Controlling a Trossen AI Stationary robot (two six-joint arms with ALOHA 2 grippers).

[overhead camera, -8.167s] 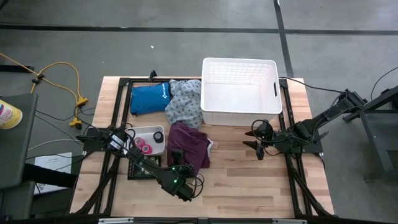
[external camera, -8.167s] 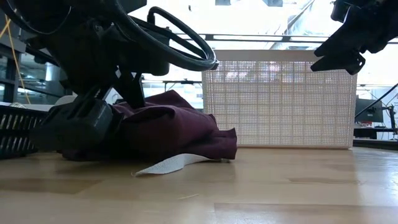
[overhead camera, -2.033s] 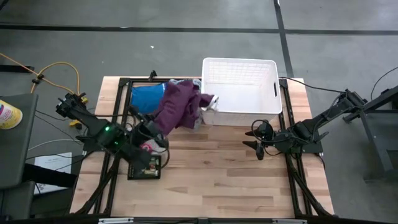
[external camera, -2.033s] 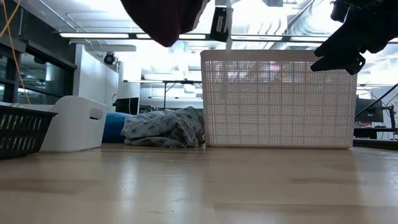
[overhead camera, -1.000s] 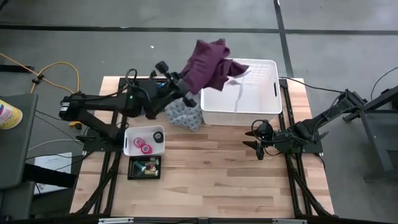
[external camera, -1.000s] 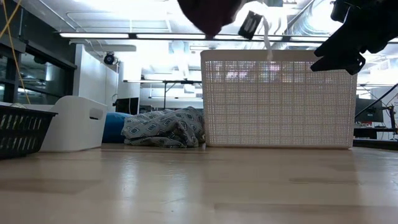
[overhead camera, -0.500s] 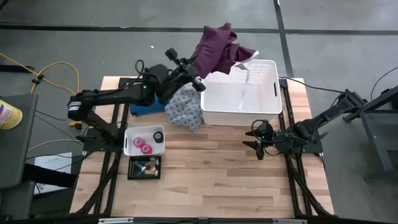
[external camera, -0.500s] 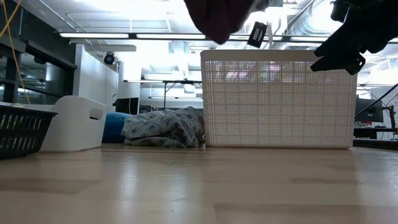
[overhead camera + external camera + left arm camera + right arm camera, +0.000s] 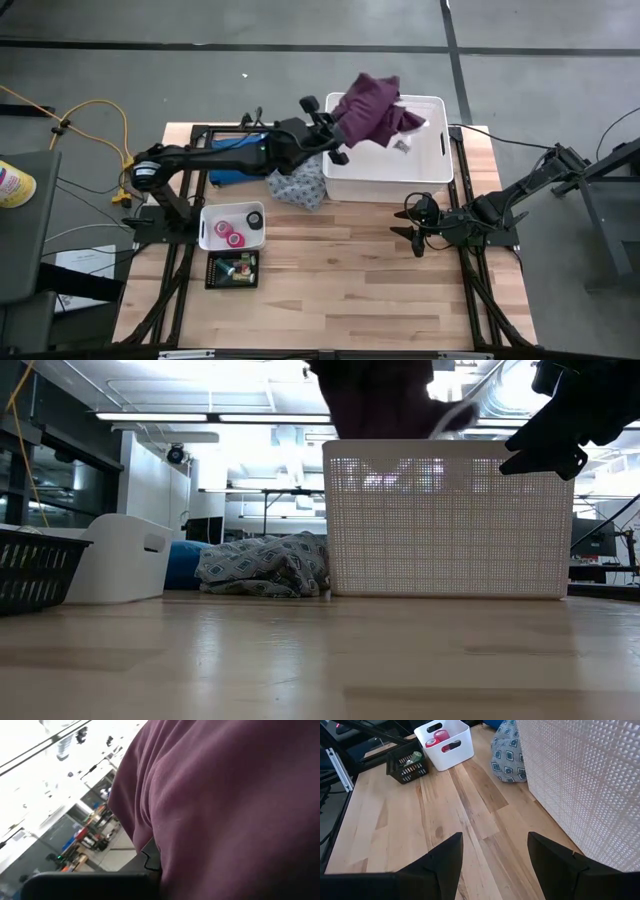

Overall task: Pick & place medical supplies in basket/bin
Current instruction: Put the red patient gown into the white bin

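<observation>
The basket (image 9: 385,160) stands at the bench's (image 9: 380,280) far edge, with 1 garment (image 9: 372,108) held above it. A second garment (image 9: 296,186) lies just left of it. The tray (image 9: 232,227) sits nearer left, the crate (image 9: 233,270) before it.

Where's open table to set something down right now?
Bare wood spans the near half of the table, from the black crate across to the right gripper. The far-left corner is crowded: white tray, patterned cloth, blue pouch. The left gripper holds the maroon garment over the basket.
</observation>
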